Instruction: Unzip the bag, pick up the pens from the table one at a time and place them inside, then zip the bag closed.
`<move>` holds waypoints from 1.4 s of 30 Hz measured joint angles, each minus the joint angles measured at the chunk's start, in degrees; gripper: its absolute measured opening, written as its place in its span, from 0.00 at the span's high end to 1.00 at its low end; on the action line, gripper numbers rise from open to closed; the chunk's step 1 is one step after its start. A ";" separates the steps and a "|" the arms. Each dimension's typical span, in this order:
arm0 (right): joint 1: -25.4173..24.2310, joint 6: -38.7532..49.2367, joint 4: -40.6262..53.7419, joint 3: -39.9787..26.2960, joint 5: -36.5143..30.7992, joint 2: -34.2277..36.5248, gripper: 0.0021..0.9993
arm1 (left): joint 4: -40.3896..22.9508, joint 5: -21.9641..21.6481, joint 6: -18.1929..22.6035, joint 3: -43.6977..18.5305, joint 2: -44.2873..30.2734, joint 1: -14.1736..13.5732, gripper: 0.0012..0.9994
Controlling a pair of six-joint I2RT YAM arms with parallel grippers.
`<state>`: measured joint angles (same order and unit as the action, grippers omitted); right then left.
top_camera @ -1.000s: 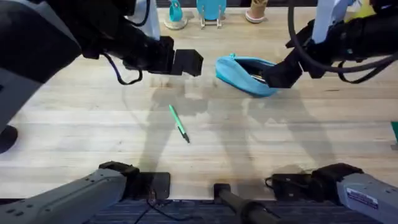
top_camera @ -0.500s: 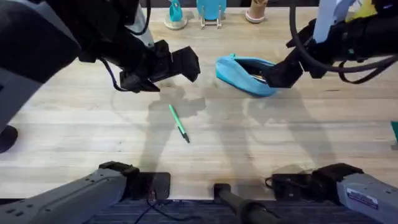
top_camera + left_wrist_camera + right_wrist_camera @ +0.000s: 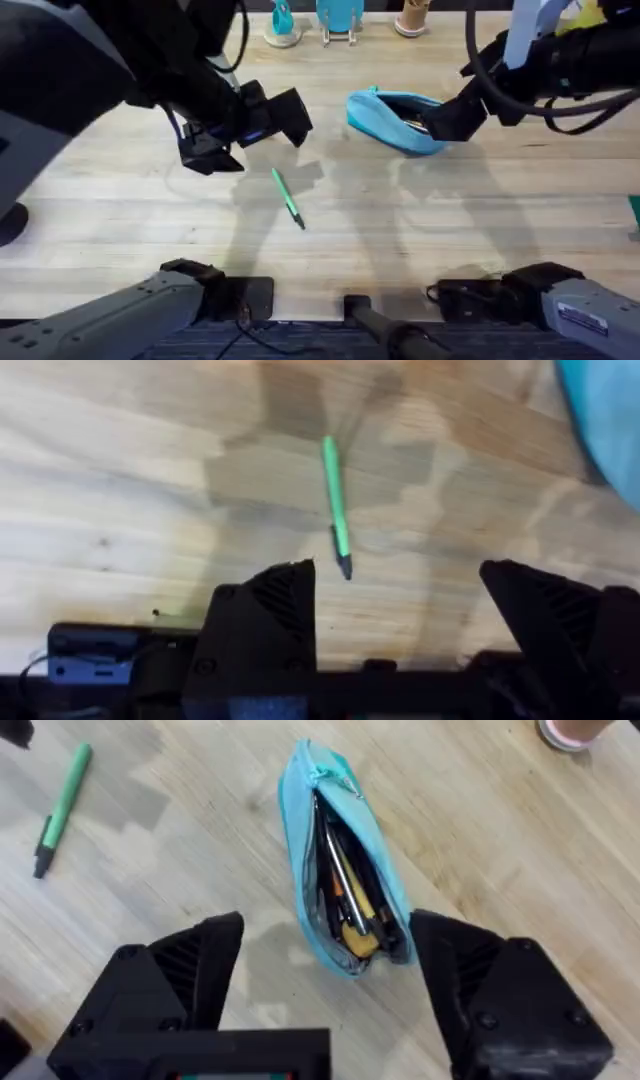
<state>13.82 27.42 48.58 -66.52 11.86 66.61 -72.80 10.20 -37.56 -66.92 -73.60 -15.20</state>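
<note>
From overhead, the left gripper [image 3: 215,150] has swung down and toward the near edge of the table [image 3: 120,220] since a second ago, when it sat level and pointed at the bag; it now hangs tilted above bare wood just beside the upper end of the green pen [image 3: 288,198], which lies where it lay before, slanting toward the front of the table. The teal bag [image 3: 395,120] rests unmoved near the far side, its zipper open, and the right gripper [image 3: 435,122] stays at the bag's right end, hovering well above it without touching the fabric. In the left wrist view, the left gripper [image 3: 400,620] stands wide open and holds nothing, the green pen [image 3: 336,508] lying on the wood ahead of it, its dark tip pointing into the gap between the fingers, with a corner of the bag [image 3: 605,420] at the edge. In the right wrist view, the right gripper [image 3: 325,980] is spread wide with the unzipped bag's [image 3: 300,830] near end lying below the gap between its fingers, dark and orange items visible inside, and the green pen [image 3: 62,808] well apart on the wood.
</note>
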 joint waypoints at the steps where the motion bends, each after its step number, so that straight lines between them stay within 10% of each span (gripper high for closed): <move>1: 0.00 0.00 0.02 0.00 0.00 0.00 0.00 | -0.08 -1.15 -1.24 0.00 0.00 -0.87 0.00; 15: 0.00 -1.29 0.98 0.04 0.02 -5.15 0.00 | 4.07 -9.73 -13.59 4.02 0.00 -6.35 0.01; 42: 0.00 -1.31 1.09 0.04 0.02 -6.02 0.00 | 10.98 -11.44 -14.76 12.50 -11.27 -10.80 0.01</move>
<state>13.82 26.11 49.67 -66.48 11.88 60.59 -61.82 -1.24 -52.31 -54.41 -84.87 -26.00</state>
